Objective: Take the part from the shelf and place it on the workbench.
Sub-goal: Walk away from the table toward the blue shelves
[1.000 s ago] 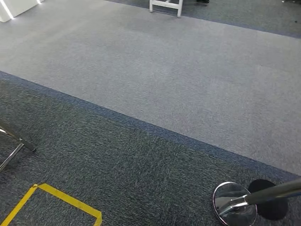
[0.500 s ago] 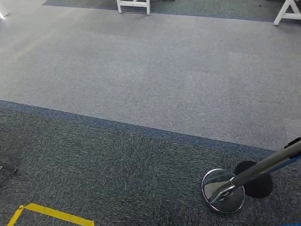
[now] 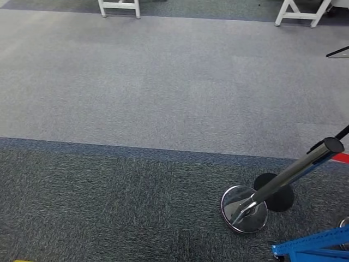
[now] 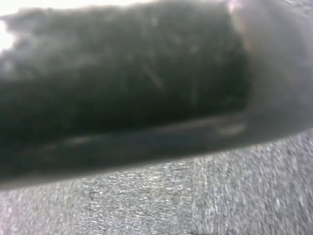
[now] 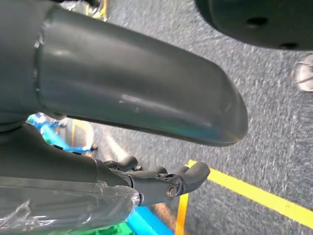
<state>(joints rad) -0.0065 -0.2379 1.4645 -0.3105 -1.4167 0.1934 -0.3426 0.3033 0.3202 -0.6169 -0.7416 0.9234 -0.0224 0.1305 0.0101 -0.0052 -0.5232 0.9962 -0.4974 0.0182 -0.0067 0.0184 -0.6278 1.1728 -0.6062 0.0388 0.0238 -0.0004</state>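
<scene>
As head view swings rightward across carpet (image 3: 164,82), stanchion base (image 3: 244,208) drifts left, yellow floor tape (image 5: 258,196) nearly exits, blue frame (image 3: 312,245) enters at lower right: robot turning, likely toward shelf. Part: none discernible; location unknown. Right robot hand (image 5: 162,181): fingers extended, clear film alongside; hold undeterminable. Left robot hand: blurred, undeterminable.

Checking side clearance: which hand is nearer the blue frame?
Right. The blue frame lies low on the robot's right, just past the right hand; the left wrist view faces carpet.
</scene>
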